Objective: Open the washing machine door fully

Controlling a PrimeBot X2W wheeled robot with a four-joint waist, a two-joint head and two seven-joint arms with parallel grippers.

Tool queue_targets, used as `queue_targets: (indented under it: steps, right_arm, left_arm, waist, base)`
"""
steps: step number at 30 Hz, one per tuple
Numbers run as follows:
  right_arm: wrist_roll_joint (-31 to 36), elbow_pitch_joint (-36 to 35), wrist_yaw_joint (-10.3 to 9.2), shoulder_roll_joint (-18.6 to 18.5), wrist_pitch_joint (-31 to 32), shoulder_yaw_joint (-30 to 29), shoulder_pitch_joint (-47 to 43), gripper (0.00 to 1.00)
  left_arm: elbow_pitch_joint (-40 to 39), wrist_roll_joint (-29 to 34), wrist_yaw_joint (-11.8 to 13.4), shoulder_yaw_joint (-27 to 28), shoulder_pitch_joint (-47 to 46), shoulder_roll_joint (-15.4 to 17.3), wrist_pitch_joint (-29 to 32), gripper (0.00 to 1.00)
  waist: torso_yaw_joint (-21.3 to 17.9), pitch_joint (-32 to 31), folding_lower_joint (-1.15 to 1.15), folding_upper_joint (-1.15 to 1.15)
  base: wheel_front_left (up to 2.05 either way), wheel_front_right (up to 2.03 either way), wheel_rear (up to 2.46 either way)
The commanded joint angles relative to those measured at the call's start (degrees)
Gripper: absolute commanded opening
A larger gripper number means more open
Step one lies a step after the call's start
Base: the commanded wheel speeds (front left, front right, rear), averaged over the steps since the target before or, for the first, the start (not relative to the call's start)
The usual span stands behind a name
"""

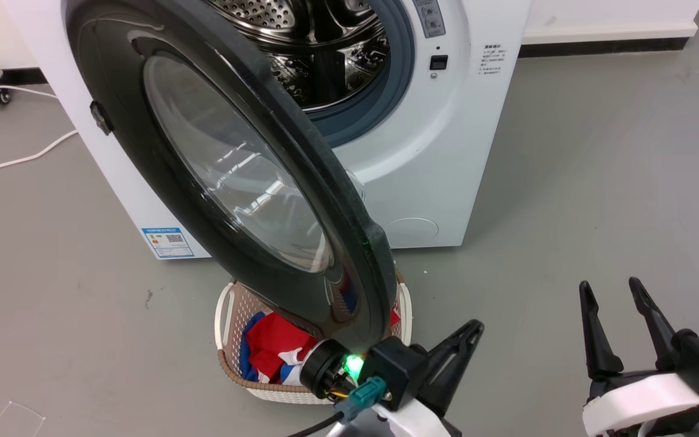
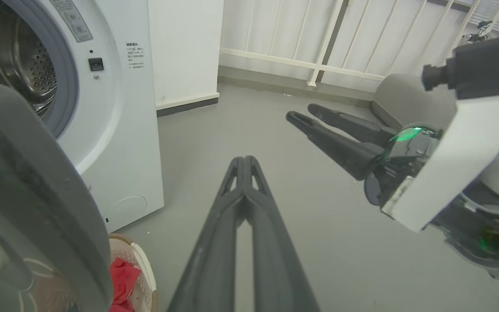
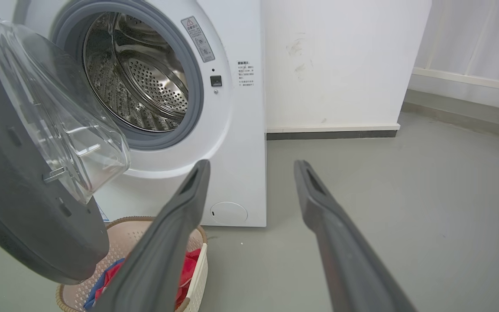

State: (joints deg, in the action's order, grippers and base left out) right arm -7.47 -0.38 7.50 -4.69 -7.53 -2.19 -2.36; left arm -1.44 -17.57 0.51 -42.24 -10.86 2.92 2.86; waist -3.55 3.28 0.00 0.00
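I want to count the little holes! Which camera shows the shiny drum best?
The right wrist view: the drum faces the camera, holes plain. The head view has part of it, half hidden behind the washing machine door. The left wrist view catches a sliver at the edge.

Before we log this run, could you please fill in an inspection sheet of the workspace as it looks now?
Surface: grey floor, a few small marks.
Job's things: washing machine door stands well out from the white washing machine; steel drum exposed, no laundry seen in it.
Clutter: laundry basket with red and blue clothes, below the door's lower edge.
Grippers: left gripper shut, holding nothing, near the door's rim; right gripper open, apart from everything.
Cables: white cable on the floor left of the machine.
Surroundings: white wall with dark skirting; white railing.
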Motion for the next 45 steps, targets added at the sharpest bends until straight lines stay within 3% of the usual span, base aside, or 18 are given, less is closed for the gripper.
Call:
queue_targets:
  steps: [1,13,23,33,45]
  right_arm:
    - [0.0,0.2,-0.01,-0.3,-0.2,0.1,0.6,1.00]
    - [-0.6,1.8,-0.01,-0.3,-1.1,1.2,2.1,1.00]
    - [-1.0,3.1,-0.01,-0.1,-1.8,0.9,2.6,1.00]
    - [0.1,1.8,-0.01,-0.5,-1.3,0.6,1.1,1.00]
    - [1.1,-2.7,-0.01,-0.6,0.3,-3.0,-1.7,1.00]
  left_arm:
    - [0.6,-0.6,0.5,0.1,-1.0,0.0,-0.7,0.00]
    - [13.7,-5.3,8.1,2.2,-10.0,-0.1,-7.9,0.00]
    - [19.1,-6.8,10.8,3.3,-11.9,0.3,-11.4,0.00]
    - [14.3,-7.3,13.1,4.2,-5.5,3.4,-13.7,0.00]
    - [4.5,-7.8,14.9,2.1,0.5,4.8,-12.2,0.00]
  waist:
    - [-0.2,0.2,0.00,0.00]
    - [-2.1,2.4,0.00,0.00]
    - [-1.7,3.0,0.00,0.00]
    - [1.1,1.1,0.00,0.00]
    - [9.7,0.5,0.00,0.00]
  base:
    - [0.00,0.00,0.00]
    - [0.00,0.00,0.00]
    - [0.00,0.00,0.00]
    - [0.00,0.00,0.00]
    - [0.00,0.00,0.00]
